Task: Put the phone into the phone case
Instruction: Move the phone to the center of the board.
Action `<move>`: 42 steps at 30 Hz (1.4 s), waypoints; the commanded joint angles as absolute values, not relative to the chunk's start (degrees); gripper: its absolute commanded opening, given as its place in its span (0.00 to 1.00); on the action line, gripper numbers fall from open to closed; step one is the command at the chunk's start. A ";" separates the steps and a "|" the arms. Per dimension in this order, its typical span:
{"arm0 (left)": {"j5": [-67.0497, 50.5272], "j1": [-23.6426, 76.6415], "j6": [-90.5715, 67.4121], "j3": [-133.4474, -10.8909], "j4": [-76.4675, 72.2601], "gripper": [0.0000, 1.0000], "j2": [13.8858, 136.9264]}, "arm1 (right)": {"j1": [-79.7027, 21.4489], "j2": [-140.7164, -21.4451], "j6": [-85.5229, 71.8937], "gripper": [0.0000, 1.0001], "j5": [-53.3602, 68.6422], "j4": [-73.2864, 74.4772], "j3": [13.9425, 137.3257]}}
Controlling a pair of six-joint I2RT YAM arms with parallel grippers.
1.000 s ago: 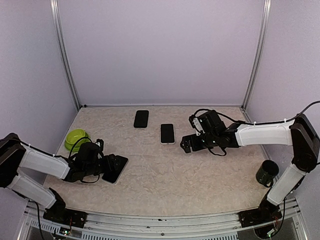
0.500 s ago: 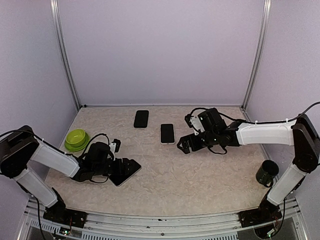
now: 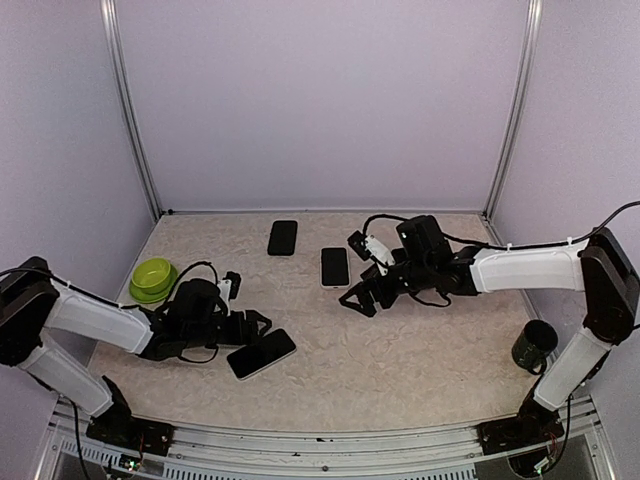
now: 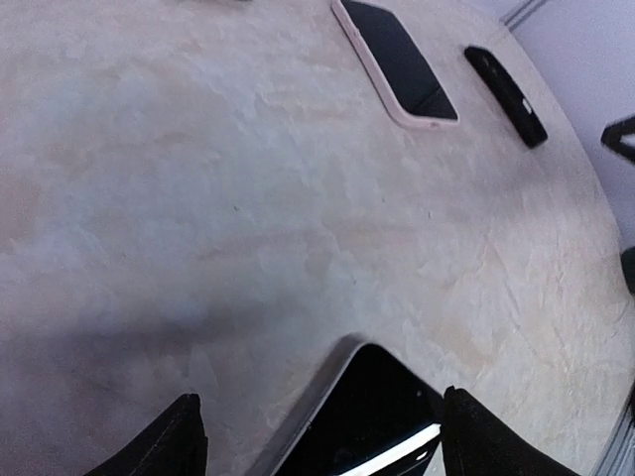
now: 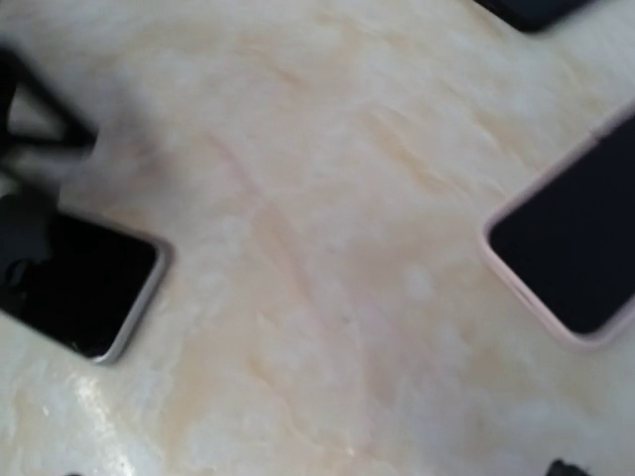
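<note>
The phone (image 3: 262, 353), black with a silver edge, lies low over the near-left table. My left gripper (image 3: 246, 336) is shut on it across its width, jaws wide. In the left wrist view the phone (image 4: 372, 416) sits skewed between the fingertips (image 4: 179, 441), its corner pointing away. A black phone case (image 3: 282, 237) lies at the back, and it also shows in the left wrist view (image 4: 506, 81). A pink-rimmed dark slab (image 3: 335, 266) lies right of it; I cannot tell if it is a case or a cased phone. My right gripper (image 3: 358, 293) hovers open beside the slab, holding nothing.
A green bowl (image 3: 152, 278) stands at the left edge behind my left arm. A dark cup (image 3: 535, 345) stands at the near right. The right wrist view shows the phone (image 5: 89, 288) at left and the pink-rimmed slab (image 5: 575, 238) at right.
My left gripper has carried the phone rightward, toward the table's middle, and the phone now lies flatter. My right gripper has shifted left and nearer, still open.
</note>
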State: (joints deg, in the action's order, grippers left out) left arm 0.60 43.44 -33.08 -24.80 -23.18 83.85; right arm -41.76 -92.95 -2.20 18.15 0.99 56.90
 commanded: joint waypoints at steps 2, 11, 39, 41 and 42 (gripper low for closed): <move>8.39 41.87 -44.38 -23.85 -14.36 0.79 73.39 | -42.26 -96.28 11.35 1.00 27.50 -10.62 52.87; 13.63 46.22 -63.42 -22.49 4.79 0.79 60.32 | -43.55 -101.42 25.95 1.00 38.94 -13.73 56.61; 4.73 50.13 -74.30 -23.73 -1.36 0.80 72.14 | -49.73 -117.58 47.07 1.00 40.56 6.16 77.13; 5.04 50.16 -73.79 -24.52 -2.30 0.80 73.56 | -49.81 -118.35 47.39 1.00 40.31 6.81 77.67; 5.28 50.12 -73.47 -24.96 -2.70 0.80 74.09 | -49.83 -118.77 47.72 1.00 40.33 7.41 78.02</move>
